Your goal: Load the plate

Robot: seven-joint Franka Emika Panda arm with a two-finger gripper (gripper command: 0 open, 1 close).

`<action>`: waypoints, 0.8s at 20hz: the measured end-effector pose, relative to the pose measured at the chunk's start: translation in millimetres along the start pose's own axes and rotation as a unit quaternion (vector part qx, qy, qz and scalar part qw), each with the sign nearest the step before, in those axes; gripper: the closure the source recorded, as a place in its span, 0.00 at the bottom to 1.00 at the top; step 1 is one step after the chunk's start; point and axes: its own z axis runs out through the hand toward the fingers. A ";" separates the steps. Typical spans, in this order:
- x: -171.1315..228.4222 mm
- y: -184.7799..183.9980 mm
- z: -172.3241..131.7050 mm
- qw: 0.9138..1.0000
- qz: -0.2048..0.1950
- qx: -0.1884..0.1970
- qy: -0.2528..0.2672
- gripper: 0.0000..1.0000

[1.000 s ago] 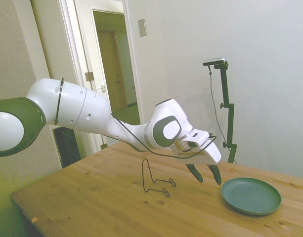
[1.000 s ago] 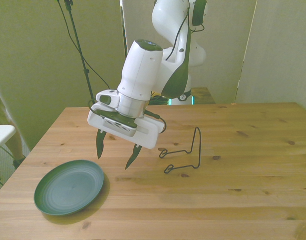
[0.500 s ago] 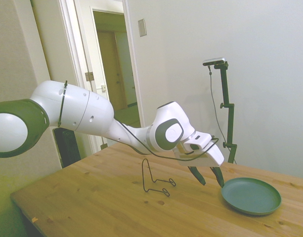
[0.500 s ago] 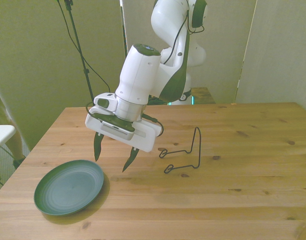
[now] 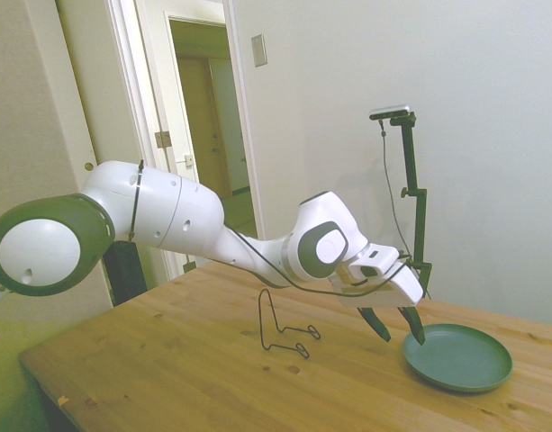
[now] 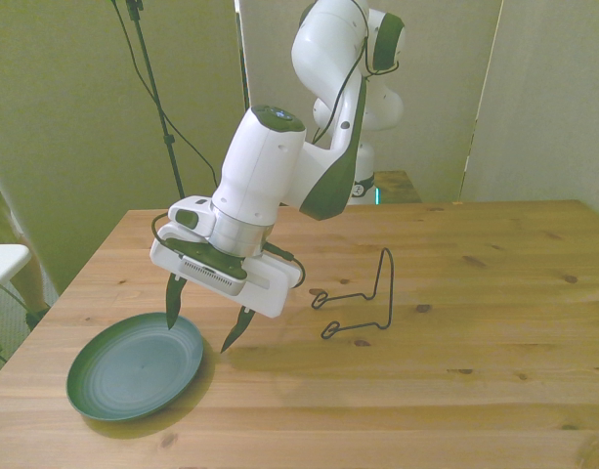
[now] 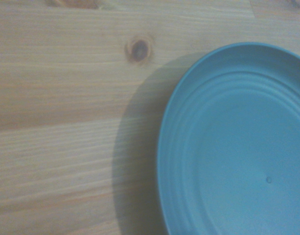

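Observation:
The dark teal-green plate (image 5: 457, 356) (image 6: 135, 364) (image 7: 238, 142) lies flat on the wooden table, near the front view's left corner. My gripper (image 5: 400, 326) (image 6: 203, 320) hangs open just above the plate's rim on the side toward the wire stand. One dark fingertip (image 6: 173, 311) is over the plate's edge, the other (image 6: 233, 334) over bare wood beside it. Nothing is between the fingers. The wrist view shows the plate's rim and its shadow on the wood.
A thin black wire stand (image 5: 281, 329) (image 6: 363, 301) sits upright on the table's middle, to the front view's right of my gripper. An open doorway (image 5: 208, 117) lies behind the table in the side view.
My gripper has moved toward the plate and a little lower, from over bare wood to straddling the plate's rim. Its fingers stay open. The plate and the wire stand have not moved.

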 end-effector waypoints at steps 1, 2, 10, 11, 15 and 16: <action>1.8 -1.0 2.0 1.000 0.000 -0.002 0.002 0.00; 3.4 -2.0 3.8 1.000 0.000 -0.004 0.003 0.00; -0.9 -12.0 21.3 1.000 -0.008 -0.014 0.003 0.00; -1.0 -12.8 21.4 1.000 -0.009 -0.015 0.004 1.00; -1.4 -13.5 22.2 0.999 -0.017 -0.029 0.012 1.00; -1.5 -13.8 22.4 0.999 -0.017 -0.035 0.012 1.00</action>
